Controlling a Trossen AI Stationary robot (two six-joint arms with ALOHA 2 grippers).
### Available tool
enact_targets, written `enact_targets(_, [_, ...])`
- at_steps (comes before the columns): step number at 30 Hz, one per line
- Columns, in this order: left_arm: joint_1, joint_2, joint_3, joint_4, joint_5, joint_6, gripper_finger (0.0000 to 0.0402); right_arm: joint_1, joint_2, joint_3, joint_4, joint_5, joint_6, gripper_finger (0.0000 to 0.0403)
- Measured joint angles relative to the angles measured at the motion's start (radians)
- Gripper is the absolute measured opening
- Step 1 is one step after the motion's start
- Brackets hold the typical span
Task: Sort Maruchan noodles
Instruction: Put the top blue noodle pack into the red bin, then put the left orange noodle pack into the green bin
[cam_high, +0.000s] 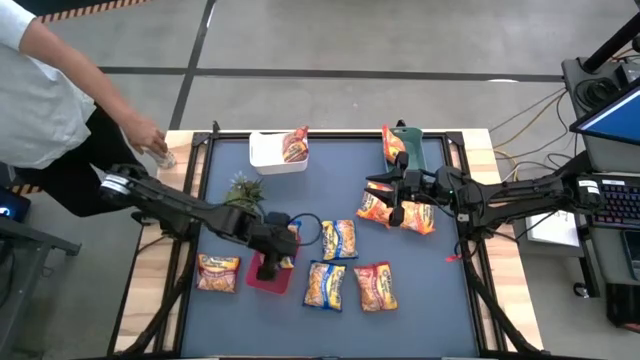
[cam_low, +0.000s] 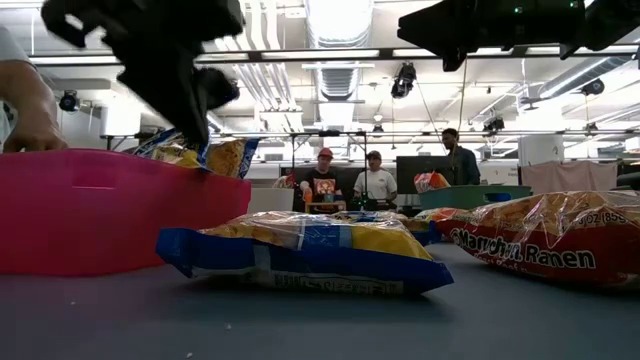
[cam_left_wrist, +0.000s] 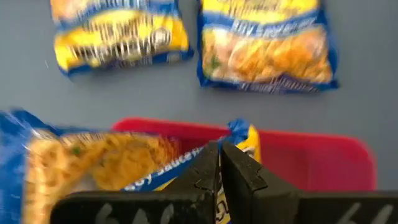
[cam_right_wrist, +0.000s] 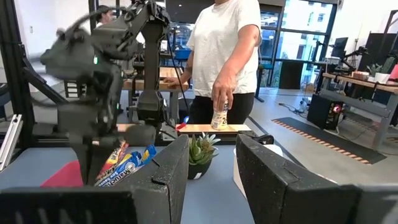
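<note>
Jaws: left gripper (cam_high: 283, 247) pinched on a blue-trimmed crinkly ramen packet (cam_high: 287, 243) above the flat red tray (cam_high: 270, 277); right gripper (cam_high: 398, 187) part open, empty. Left wrist view: packet (cam_left_wrist: 93, 165) overhangs the tray (cam_left_wrist: 311, 158); centre it before release.

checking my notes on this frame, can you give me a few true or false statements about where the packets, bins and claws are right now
1. The left claw is shut on a blue-trimmed noodle packet above the red tray. True.
2. The white bin has no packet in it. False: one packet sits at its edge.
3. The green plant stands on the left half of the table. True.
4. The right claw is shut tight. False: there is a gap between its fingers.
5. No person is near the table. False: a person's hand holds something at the far left corner.
</note>
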Motion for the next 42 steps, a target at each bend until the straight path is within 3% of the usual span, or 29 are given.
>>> enact_targets(12, [-0.001,0.058,0.07,-0.145,0.028,-0.064,0.0,0.0,0.0,0.0,-0.001,0.0,0.007,0.0123])
enact_targets(18, [-0.003,-0.003,0.163,-0.258,0.028,-0.022,0.0,0.0,0.0,0.0,-0.005,0.0,0.004,0.0123])
enact_targets(24, [-0.005,-0.079,0.15,-0.318,0.062,-0.093,0.0,0.0,0.0,0.0,-0.018,0.0,0.004,0.0123])
enact_targets(30, [-0.03,-0.083,0.061,-0.236,0.062,-0.137,0.0,-0.002,0.0,0.0,-0.036,0.002,0.005,0.0123])
enact_targets(42, [-0.019,-0.118,-0.038,0.029,-0.032,0.111,0.0,-0.002,0.0,0.0,-0.1,0.001,0.072,0.0123])
